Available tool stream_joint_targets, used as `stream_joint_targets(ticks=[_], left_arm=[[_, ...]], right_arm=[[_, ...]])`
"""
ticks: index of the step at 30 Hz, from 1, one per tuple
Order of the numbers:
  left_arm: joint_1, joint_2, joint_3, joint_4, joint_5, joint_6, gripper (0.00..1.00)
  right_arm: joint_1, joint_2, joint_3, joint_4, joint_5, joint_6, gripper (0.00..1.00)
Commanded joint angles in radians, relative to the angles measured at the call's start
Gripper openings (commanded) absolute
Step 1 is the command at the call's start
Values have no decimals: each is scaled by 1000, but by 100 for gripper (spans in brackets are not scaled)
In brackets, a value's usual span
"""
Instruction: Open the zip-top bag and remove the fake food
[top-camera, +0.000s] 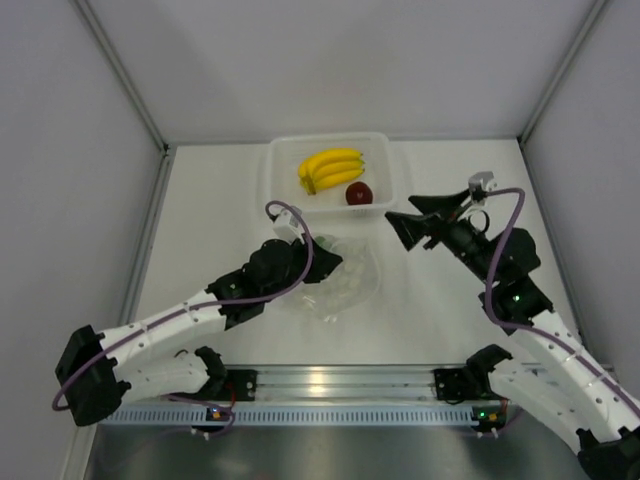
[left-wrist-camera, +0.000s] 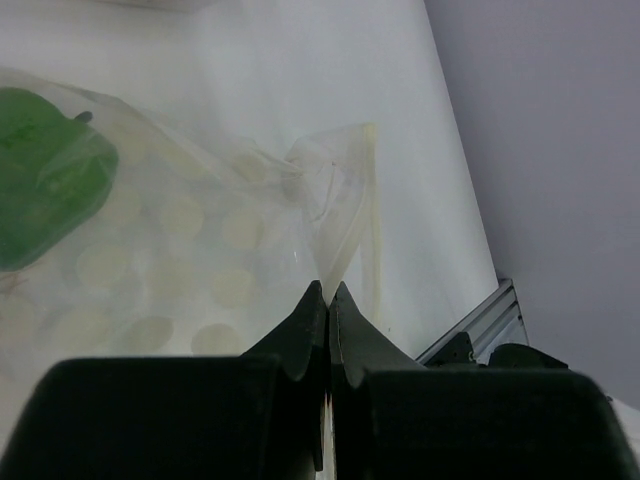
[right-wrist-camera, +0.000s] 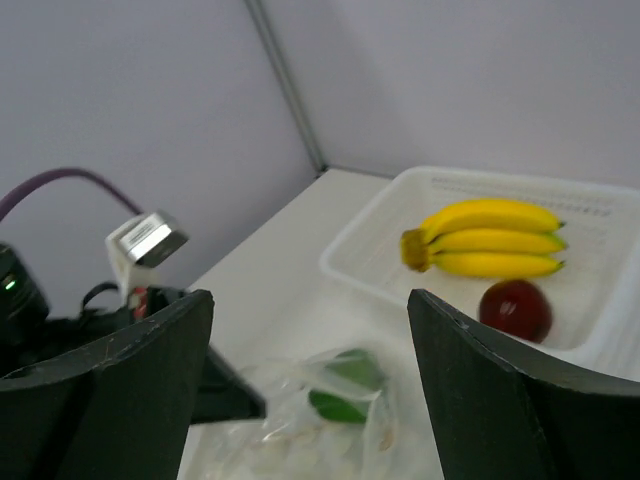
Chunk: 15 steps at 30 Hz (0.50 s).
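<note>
The zip-top bag (top-camera: 350, 285) lies crumpled mid-table, clear with white dots (left-wrist-camera: 200, 250). My left gripper (top-camera: 322, 262) is shut on a raised fold of its edge (left-wrist-camera: 328, 290). A green pepper-like piece (left-wrist-camera: 45, 185) is still inside the bag (right-wrist-camera: 300, 440), and shows green through the plastic (right-wrist-camera: 345, 390). The yellow banana bunch (top-camera: 330, 168) and the dark red round fruit (top-camera: 359, 193) lie in the white tray (top-camera: 275, 180). My right gripper (top-camera: 400, 215) hangs open and empty above the table, right of the bag, by the tray's front right corner (right-wrist-camera: 310, 300).
The tray (right-wrist-camera: 350, 265) stands at the back centre, against the far wall. Grey walls close in the table on the left, right and back. An aluminium rail (top-camera: 340, 380) with both arm bases runs along the near edge (left-wrist-camera: 480, 320).
</note>
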Motion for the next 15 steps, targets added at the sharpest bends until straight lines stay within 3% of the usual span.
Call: stream_joint_targets(ticks=[1, 4, 8, 11, 15], left_arm=[[-12, 49, 41, 137, 7, -77, 0], [-67, 112, 105, 154, -61, -78, 0], [-156, 181, 170, 171, -207, -111, 0], [-234, 226, 205, 217, -295, -137, 0], [-275, 299, 272, 216, -298, -157, 0]], right_arm=[[22, -104, -132, -66, -220, 204, 79], [36, -222, -182, -240, -217, 241, 71], [45, -344, -199, -486, -11, 237, 63], [45, -382, -107, -704, 69, 180, 64], [45, -379, -44, -799, 96, 117, 64]])
